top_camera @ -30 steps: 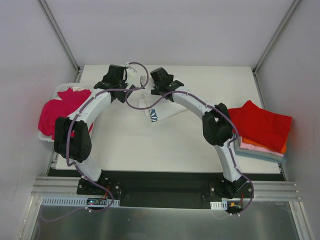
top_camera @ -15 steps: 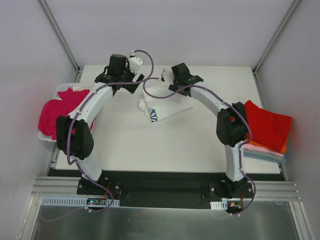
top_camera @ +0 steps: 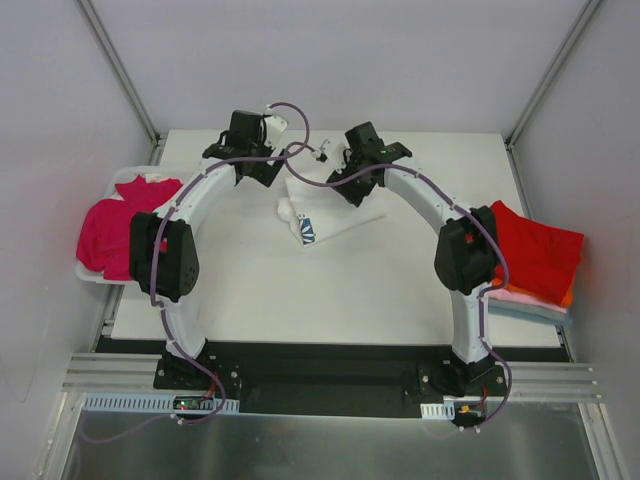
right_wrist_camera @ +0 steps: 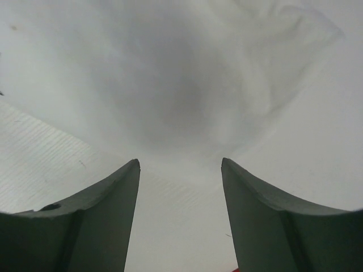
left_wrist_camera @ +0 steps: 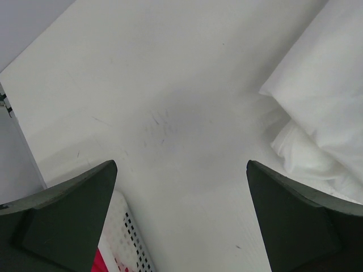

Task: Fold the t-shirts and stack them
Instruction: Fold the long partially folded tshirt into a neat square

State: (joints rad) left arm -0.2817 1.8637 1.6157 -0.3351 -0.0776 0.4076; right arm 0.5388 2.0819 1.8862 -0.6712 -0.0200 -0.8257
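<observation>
The white t-shirt with the blue daisy print lies partly folded at the back middle of the table. My left gripper is open and empty just left of its back edge. In the left wrist view the white cloth lies to the right of the jaws. My right gripper is open and empty over the shirt's back right part. In the right wrist view the white cloth lies just ahead of the fingertips. A folded stack sits at the right edge, red t-shirt on top, with orange, pink and light-blue edges below.
A white perforated basket at the left table edge holds a magenta t-shirt and something pink. The basket rim shows in the left wrist view. Grey walls close in the back and both sides.
Both grippers have moved a little right near the shirt's back middle. The right one swung right and turned down over the shirt. The shirt now lies spread wider to the right.
</observation>
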